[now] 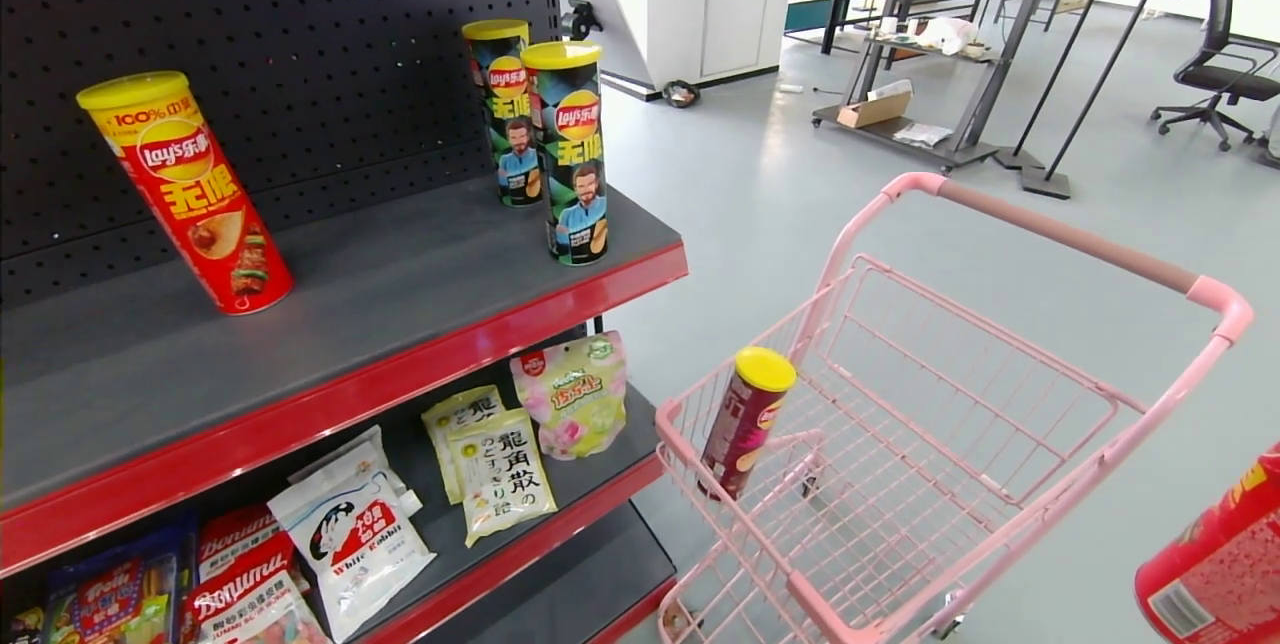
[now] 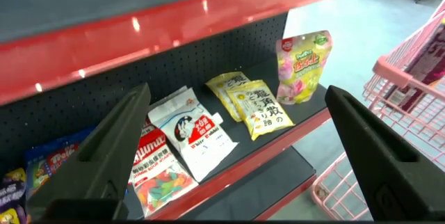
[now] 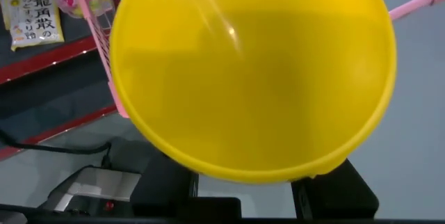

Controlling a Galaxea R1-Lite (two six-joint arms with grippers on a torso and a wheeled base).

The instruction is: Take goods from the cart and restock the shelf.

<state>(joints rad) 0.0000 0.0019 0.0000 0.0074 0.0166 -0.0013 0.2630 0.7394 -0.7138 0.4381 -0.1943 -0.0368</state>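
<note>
- Five slim crisp cans show, each a tall tube with a yellow lid. I judge them light, stiff and smooth-sided, easy to dent or let slip. The best hold is around the mid-body, with a firm but gentle squeeze.
- Nearest the shelving, the left pincer (image 2: pixel 236 154) hangs with fingers spread wide, pinching nothing, in front of the snack bags (image 2: pixel 188 130) on the lower shelf.
- At the left end of the top shelf (image 1: pixel 400 274), a red can (image 1: pixel 185 192) looks tilted.
- At the right end, a dark can (image 1: pixel 573 152) stands upright near the front edge, with a second dark can (image 1: pixel 505 114) just behind it.
- In the pink cart (image 1: pixel 1060 230), a maroon can (image 1: pixel 745 422) leans against the wire wall at the corner nearest the shelf.
- Far right, the held can (image 1: pixel 1215 564), red with a pale label panel, is in the air near the cart's handle end.
- Its yellow lid (image 3: pixel 254 71) faces the right wrist camera. The right pincer (image 3: pixel 247 189) appears pressed onto the body beneath, though its fingertips are hidden.
</note>
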